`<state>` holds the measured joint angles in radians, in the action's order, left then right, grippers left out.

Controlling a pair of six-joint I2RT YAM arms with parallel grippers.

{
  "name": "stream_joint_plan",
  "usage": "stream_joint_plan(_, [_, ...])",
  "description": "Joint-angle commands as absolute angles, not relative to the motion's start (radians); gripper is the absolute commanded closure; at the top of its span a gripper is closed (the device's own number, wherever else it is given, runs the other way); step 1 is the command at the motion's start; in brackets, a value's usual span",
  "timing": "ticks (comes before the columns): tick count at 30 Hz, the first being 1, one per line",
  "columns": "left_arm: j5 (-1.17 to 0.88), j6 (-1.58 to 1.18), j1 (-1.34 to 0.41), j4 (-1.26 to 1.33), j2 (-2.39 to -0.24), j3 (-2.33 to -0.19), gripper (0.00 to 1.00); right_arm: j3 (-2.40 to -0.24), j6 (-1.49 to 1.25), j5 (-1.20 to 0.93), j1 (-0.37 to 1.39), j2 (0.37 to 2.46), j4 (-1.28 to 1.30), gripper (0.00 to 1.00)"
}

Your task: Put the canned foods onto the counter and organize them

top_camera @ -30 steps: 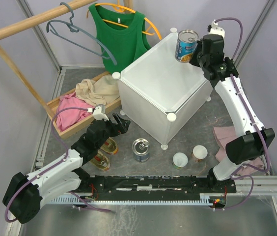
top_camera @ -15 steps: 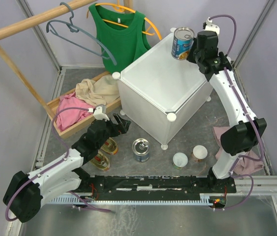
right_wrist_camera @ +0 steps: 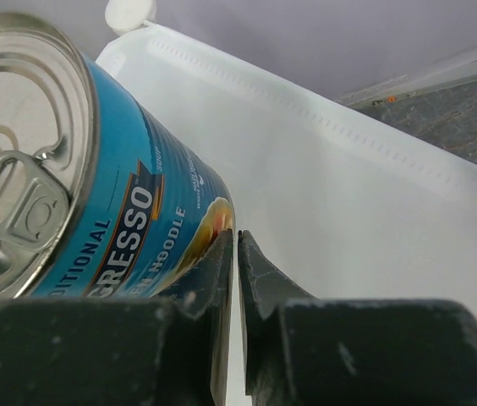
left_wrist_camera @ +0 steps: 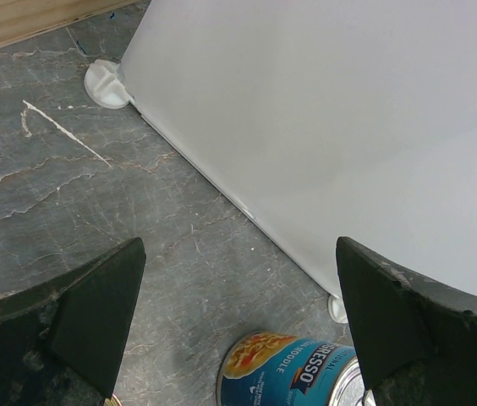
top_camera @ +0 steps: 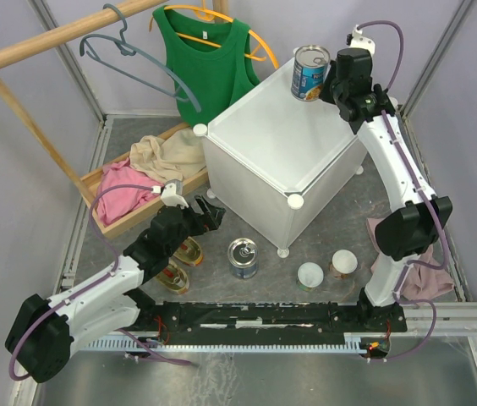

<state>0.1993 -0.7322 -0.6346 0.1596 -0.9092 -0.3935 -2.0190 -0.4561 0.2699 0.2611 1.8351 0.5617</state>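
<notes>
A tall blue-labelled can [top_camera: 309, 72] stands on the white counter [top_camera: 272, 144] near its far corner. My right gripper [top_camera: 331, 85] is shut, and its closed fingers [right_wrist_camera: 222, 254] press against the can's side [right_wrist_camera: 112, 186] rather than around it. My left gripper [top_camera: 213, 216] is open and empty, low over the floor beside the counter's wall [left_wrist_camera: 348, 127]. The second blue can [top_camera: 243, 257] stands on the floor just below it [left_wrist_camera: 306, 372]. Two gold oval tins [top_camera: 189, 250] [top_camera: 173, 277] lie under the left arm. Two small white-lidded cans [top_camera: 310, 274] [top_camera: 344, 262] stand on the floor in front of the counter.
A wooden tray of clothes [top_camera: 141, 173] lies left of the counter. A wooden rack with hangers and a green top [top_camera: 205, 59] stands behind. A pink cloth [top_camera: 391, 237] lies by the right arm. Metal rails edge the workspace.
My right gripper has moved left and farther back along the counter top, and the blue can beside it has shifted the same way toward the far corner. The left arm has not moved.
</notes>
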Motion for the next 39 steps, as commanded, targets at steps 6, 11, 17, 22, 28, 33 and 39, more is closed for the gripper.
stream_joint_plan(6, [0.183, -0.739, -0.633, 0.204, -0.909, -0.397, 0.00, -1.898, -0.431, 0.270, 0.294, 1.678, 0.525, 0.85])
stream_joint_plan(11, [0.183, -0.747, -0.634, 0.212, -0.903, -0.390, 0.00, -1.850, -0.442, 0.248, 0.309, 1.637, 0.509, 0.85])
stream_joint_plan(17, [0.187, -0.747, -0.634, 0.198, -0.883, -0.385, 0.00, -1.884, -0.470, 0.202, 0.317, 1.675, 0.501, 0.85])
stream_joint_plan(22, [0.192, -0.746, -0.635, 0.198, -0.878, -0.381, 0.00, -1.917, -0.496, 0.168, 0.324, 1.711, 0.490, 0.85])
stream_joint_plan(28, [0.189, -0.747, -0.635, 0.208, -0.891, -0.379, 0.00, -1.953, -0.496, 0.167, 0.333, 1.745, 0.483, 0.85])
stream_joint_plan(33, [0.189, -0.746, -0.634, 0.213, -0.892, -0.374, 0.00, -1.981, -0.492, 0.197, 0.332, 1.774, 0.475, 0.85])
stream_joint_plan(39, [0.178, -0.747, -0.634, 0.217, -0.890, -0.365, 0.00, -2.039, -0.453, 0.238, 0.333, 1.818, 0.487, 0.85])
